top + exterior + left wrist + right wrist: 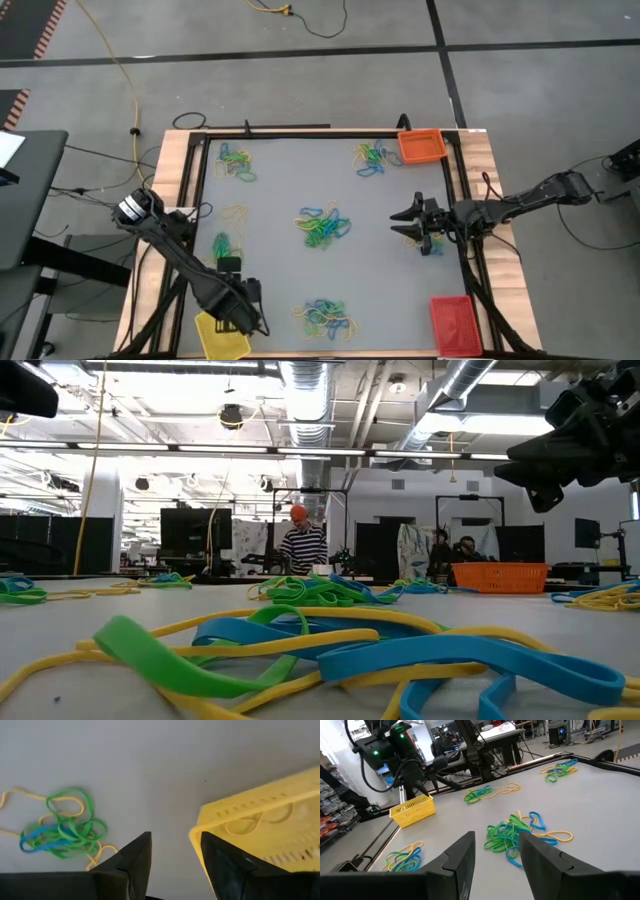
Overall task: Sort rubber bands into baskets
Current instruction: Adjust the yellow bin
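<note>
Yellow basket (260,827) beside left pincer (172,852)

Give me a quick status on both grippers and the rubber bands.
Left gripper open beside yellow basket, empty. Right gripper open, empty, above the mat's right side. Rubber bands lie in scattered piles. Nothing in the way.

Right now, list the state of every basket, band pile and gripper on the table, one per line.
Yellow plastic basket: upright, yellow bands inside.
Orange plastic basket: upright, contents unclear.
Red plastic basket: upright, looks empty.
Mixed rubber band piles: loose, unsorted.
Left gripper: open, empty, over the yellow basket's edge.
Right gripper: open, empty.
</note>
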Available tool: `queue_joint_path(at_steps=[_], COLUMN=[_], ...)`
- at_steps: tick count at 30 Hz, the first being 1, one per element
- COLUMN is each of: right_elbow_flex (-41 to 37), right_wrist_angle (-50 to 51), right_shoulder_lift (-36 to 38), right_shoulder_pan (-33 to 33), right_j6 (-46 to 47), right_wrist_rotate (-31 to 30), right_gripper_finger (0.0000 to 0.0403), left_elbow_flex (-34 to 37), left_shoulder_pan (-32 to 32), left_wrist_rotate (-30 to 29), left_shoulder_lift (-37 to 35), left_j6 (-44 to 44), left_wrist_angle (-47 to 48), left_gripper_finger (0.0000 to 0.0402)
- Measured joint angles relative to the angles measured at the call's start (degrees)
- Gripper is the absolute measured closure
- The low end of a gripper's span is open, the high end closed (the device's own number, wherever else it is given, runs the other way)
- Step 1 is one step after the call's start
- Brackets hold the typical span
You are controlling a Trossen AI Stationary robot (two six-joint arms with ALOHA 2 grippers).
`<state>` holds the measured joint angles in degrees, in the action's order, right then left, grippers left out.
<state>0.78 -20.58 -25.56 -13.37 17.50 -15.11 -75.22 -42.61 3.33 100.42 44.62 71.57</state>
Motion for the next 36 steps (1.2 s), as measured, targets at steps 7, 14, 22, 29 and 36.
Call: queue_joint_path(at_steps=[7,14,22,29,36], right_elbow_flex=[0.0,0.0,0.0,0.0,0.0], right_wrist_angle=[0.0,1.1,1.0,1.3,1.3], right_shoulder_lift=[0.0,0.0,0.0,0.0,0.0], right_shoulder_pan=[0.0,0.0,0.0,0.0,0.0], right_j6=[-0.4,-0.4,-0.4,-0.4,-0.5], right_wrist_rotate=[0.0,0.0,0.0,0.0,0.0], right_gripper_finger=[0.0223,0.0223,0.0223,0.0223,0.0223], left_elbow_flex=[0.0,0.0,0.0,0.0,0.0], left_shoulder_pan=[-1.3,-1.5,-1.4,-1.4,-0.8], left_wrist_rotate=[0.9,0.9,1.2,4.6,3.4], left_shoulder_lift=[0.0,0.0,0.8,4.8,4.7], left_j6=[-13.8,-19.7,-25.9,-29.2,-27.4], left_wrist_angle=[-3.8,-6.0,-8.5,-8.8,-8.5], left_gripper_finger=[0.0242,0.0242,0.0242,0.0242,0.0261])
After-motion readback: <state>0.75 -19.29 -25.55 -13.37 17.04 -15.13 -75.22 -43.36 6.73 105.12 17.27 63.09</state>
